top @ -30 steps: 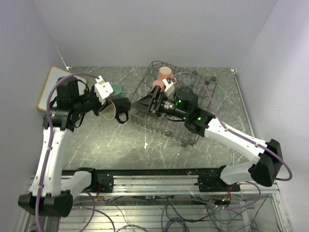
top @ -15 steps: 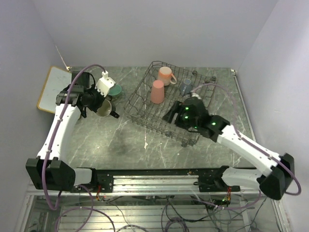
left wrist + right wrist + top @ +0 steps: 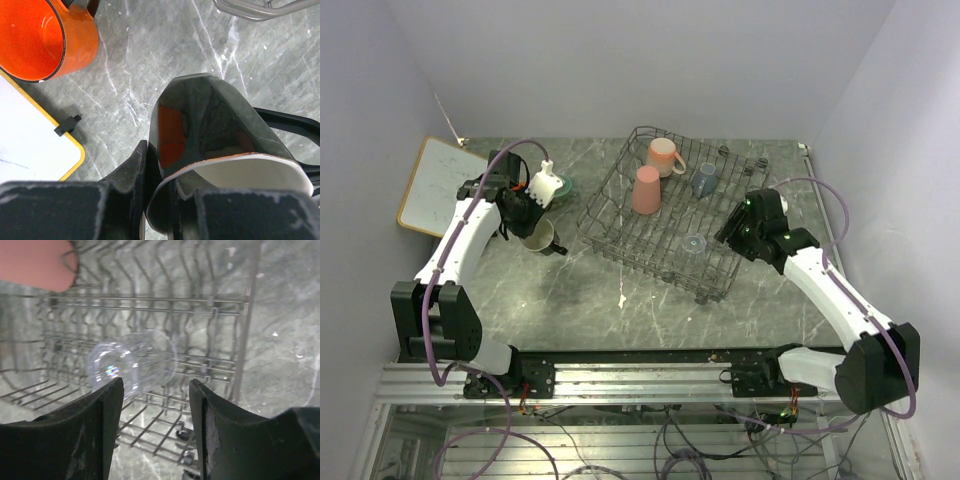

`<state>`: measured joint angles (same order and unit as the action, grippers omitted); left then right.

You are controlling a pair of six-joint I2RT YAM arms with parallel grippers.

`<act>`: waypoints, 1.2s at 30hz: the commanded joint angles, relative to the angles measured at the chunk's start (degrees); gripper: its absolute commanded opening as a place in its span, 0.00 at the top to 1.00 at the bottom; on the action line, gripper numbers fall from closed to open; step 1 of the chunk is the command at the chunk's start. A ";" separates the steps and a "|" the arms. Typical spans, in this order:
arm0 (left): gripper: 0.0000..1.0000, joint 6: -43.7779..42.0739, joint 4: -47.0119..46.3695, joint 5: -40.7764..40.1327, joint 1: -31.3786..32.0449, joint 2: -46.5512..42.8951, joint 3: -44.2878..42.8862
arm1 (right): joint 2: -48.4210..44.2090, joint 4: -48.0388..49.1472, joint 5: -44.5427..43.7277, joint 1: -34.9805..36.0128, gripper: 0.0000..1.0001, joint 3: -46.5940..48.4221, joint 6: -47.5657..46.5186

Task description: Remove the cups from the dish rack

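Observation:
My left gripper [image 3: 532,226] is shut on the rim of the black mug [image 3: 544,238], one finger inside and one outside [image 3: 167,192]. The mug [image 3: 215,120] hangs low over the table, left of the dish rack [image 3: 603,190]. The orange mug [image 3: 42,35] stands beside it. The mint green mug [image 3: 561,187] is half hidden behind my wrist. In the rack are the pale pink mug [image 3: 663,153], the tall pink tumbler [image 3: 646,190], the grey-blue cup [image 3: 705,180] and the clear glass [image 3: 695,240]. My right gripper [image 3: 727,233] is open at the rack's right side. In the right wrist view the glass [image 3: 132,361] stands upside down just beyond its fingers [image 3: 157,410].
A wood-framed whiteboard [image 3: 435,185] lies at the far left, its yellow edge close to the orange mug [image 3: 70,145]. The rack's wire wall [image 3: 242,335] stands to the right of the glass. Walls enclose the table on three sides.
My left arm has swung left and brought the black mug down beside the orange mug. My right arm has drawn back to the rack's right side, uncovering the clear glass.

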<state>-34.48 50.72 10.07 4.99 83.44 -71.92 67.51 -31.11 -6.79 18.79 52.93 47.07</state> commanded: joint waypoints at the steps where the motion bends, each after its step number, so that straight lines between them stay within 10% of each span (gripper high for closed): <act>1: 0.93 -0.39 -2.06 -1.50 0.45 -0.56 -1.09 | 2.81 1.10 0.87 -3.20 0.47 -2.26 -2.27; 21: 0.93 0.29 -5.78 -2.08 0.54 1.87 -2.44 | 5.91 -1.46 -6.13 -11.67 0.51 0.05 -7.51; 36: 0.93 7.18 -10.92 -6.27 5.46 21.32 -14.43 | -2.24 -3.81 -4.70 -11.78 0.51 -0.46 -8.41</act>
<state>-29.78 42.96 5.34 10.04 101.62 -80.23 68.14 -32.51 -10.72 7.33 50.13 39.94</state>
